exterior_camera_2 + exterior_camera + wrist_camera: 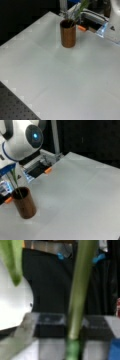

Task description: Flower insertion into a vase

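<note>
The vase [24, 205], a dark brown straight-sided cup, stands upright on the white table at a front view's lower left and near another front view's top [68, 33]. A thin green flower stem [17, 185] rises out of its mouth, leaning toward the arm. Its green leaves [80, 8] show above the rim. The arm's white wrist [21, 141] hangs just above and behind the vase. The gripper's fingers do not show in either front view. The stem [78, 297] crosses the middle of the wrist view from top to bottom, very close, and a leaf [13, 260] hangs at upper left.
Behind the vase, a metal frame with a dark opening [37, 170] and orange tabs [48, 170] lines the table's back edge. The white table [80, 202] stretches away from the vase. A dark perforated mat [15, 110] borders it in a front view's lower left.
</note>
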Robot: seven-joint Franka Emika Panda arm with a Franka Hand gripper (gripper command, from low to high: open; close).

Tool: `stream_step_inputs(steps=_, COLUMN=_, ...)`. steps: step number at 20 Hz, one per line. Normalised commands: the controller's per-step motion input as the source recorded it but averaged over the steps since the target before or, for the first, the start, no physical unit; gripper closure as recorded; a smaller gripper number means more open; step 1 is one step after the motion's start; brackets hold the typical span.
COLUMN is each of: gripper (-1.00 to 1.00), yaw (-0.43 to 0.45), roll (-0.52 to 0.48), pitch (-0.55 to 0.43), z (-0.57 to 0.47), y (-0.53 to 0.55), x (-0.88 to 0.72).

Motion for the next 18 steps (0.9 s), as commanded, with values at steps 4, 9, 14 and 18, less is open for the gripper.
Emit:
stream_step_inputs(steps=4, gripper=1.00, yaw=-0.056, roll=-0.111, pitch=0.207, z=0.06, y=-0.10, x=0.19)
stream_step_inputs(steps=9, gripper=1.00, yaw=0.016, roll=-0.006, pitch=0.073, z=-0.04, y=-0.11, x=0.27)
stream_step_inputs(steps=14, gripper=1.00, yaw=0.002, roll=0.070, pitch=0.014, z=-0.35, y=-0.03, x=0.42)
stream_step_inputs(steps=18, gripper=1.00, yaw=-0.037, roll=0.111, pitch=0.045, z=-0.52, y=0.07, x=0.54)
